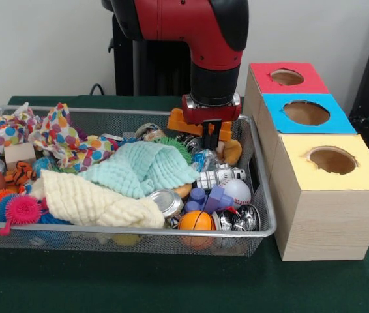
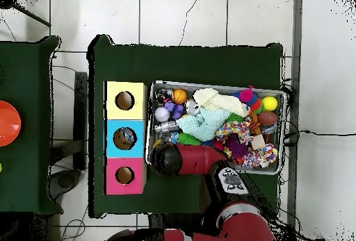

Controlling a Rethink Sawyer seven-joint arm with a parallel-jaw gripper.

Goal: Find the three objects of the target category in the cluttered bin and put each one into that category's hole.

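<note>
The bin [image 1: 266,195], a wire mesh tray crammed with toys and cloths, sat on the green bench [image 1: 139,287] left of the box [image 1: 328,215] with red, blue and yellow holes. The tool [image 1: 211,138] hung low over the bin's far right corner; it was closed.

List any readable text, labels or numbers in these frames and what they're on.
None readable.
Silver can: dark markings, too blurred to read.
Arm cuff: a dark mark on white, too small to read.
Red, blue and yellow box tops: plain, no labels.
</note>
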